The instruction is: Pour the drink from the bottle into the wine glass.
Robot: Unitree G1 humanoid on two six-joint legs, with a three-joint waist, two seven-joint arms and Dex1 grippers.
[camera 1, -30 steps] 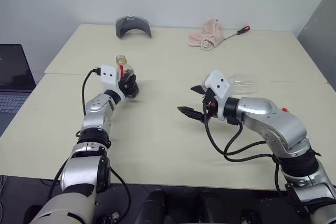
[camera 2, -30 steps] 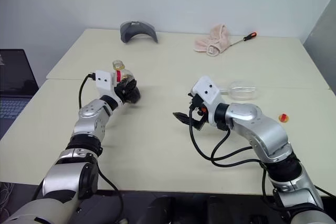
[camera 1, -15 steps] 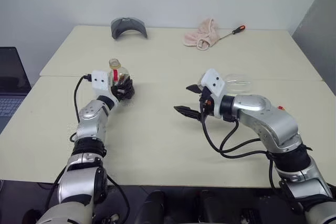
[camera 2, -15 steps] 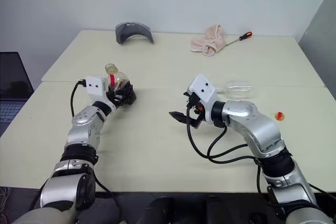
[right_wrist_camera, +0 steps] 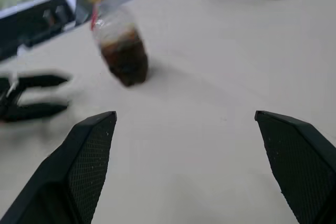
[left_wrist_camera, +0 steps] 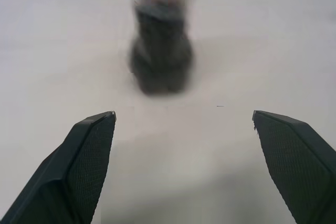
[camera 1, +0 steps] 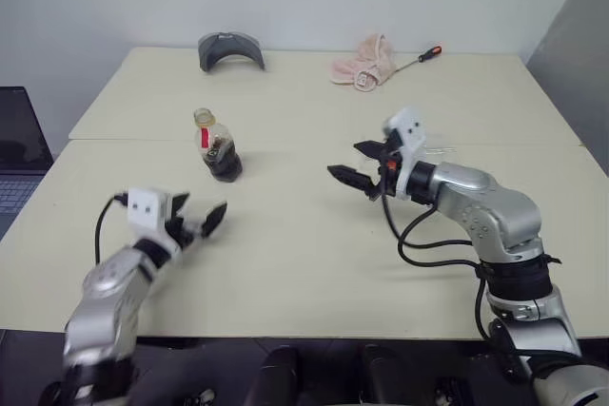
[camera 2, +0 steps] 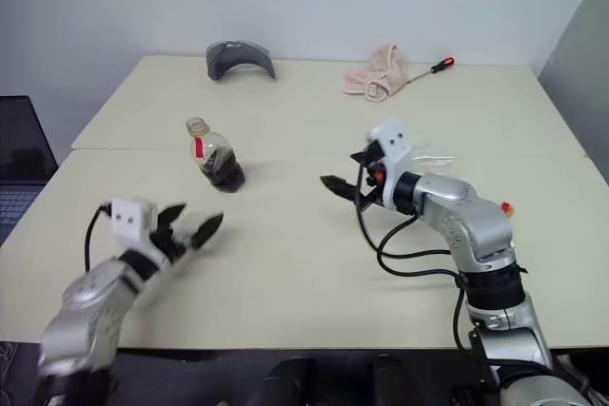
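A dark laptop [camera 1: 17,154] is sitting off the table's left edge. Over the near left part of the cream table [camera 1: 304,263], the left gripper [camera 1: 198,221] is hovering with its two black fingers spread wide apart, holding nothing; it is pointing toward the bottle [camera 1: 218,145] from well short of it.

The bottle is standing upright and free on the left half of the table, just about on the seam that is running across the tabletop, with its yellowish cap on. The drink [camera 1: 224,163] is filling only the lower part of the bottle, dark and nearly black, below the red label strip.

Near the far edge, left of centre, a grey curved object [camera 1: 229,48] is lying. Further along the same far edge, a pink cloth [camera 1: 363,61] is sitting crumpled, with a red-handled screwdriver [camera 1: 420,57] lying just beside it toward the far right corner.

Right of the table's middle, the right gripper [camera 1: 356,163] is hanging above the surface with its jaws wide open and empty, aiming toward the table's left side. The wine glass [camera 2: 440,156] is mostly hidden behind the right wrist, so I cannot tell whether it is standing or lying. A small red-and-yellow cap [camera 2: 505,207] is lying on the table close to the right edge, beside the right forearm.
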